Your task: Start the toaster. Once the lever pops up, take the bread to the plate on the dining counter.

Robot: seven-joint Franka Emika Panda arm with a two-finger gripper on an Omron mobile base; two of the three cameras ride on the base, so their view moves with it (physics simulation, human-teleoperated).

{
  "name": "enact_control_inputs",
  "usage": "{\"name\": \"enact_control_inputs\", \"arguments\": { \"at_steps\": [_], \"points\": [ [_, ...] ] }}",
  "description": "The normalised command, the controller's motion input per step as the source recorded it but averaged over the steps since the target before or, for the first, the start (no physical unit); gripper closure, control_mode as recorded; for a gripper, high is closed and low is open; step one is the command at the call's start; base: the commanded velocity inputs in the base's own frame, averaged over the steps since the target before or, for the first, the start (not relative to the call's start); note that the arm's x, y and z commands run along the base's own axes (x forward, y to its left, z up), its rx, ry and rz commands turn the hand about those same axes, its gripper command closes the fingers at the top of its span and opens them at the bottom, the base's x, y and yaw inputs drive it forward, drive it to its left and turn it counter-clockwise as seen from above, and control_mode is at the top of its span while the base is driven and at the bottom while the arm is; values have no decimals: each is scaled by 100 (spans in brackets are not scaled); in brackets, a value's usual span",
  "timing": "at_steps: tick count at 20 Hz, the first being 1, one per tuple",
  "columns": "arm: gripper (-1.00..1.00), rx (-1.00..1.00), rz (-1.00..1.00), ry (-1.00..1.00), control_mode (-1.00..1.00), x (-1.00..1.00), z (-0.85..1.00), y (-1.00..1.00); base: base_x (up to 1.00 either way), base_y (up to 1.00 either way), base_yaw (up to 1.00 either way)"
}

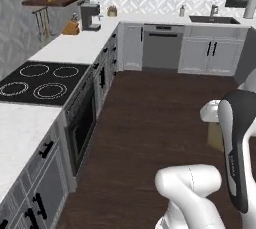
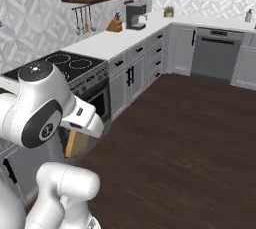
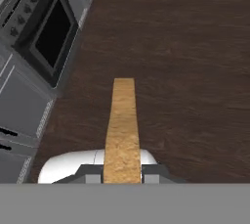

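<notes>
1. Gripping the bread [image 3: 121, 130], the gripper [image 3: 122, 173] is clamping it between closed jaws above the dark wood floor [image 3: 185, 71].
2. An oven [image 3: 51, 32] is sitting left (grey cabinets around it).
3. No writing is showing legibly.
4. A black cooktop [image 1: 37, 83] and coffee machine [image 1: 90, 16] are standing on the white worktop [image 1: 75, 48].

Tan-orange bread [image 3: 122, 130]; dark brown wood-grain floor [image 3: 195, 71]; black oven window [image 3: 52, 32].
</notes>
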Motion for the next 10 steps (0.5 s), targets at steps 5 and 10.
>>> {"name": "enact_control_inputs", "arguments": {
  "at_steps": [5,10],
  "points": [
    [100,0,0,0,100,0,0,0,50,-100,-42],
    [100,0,0,0,100,0,0,0,87,-99,-33]
  ]
}}
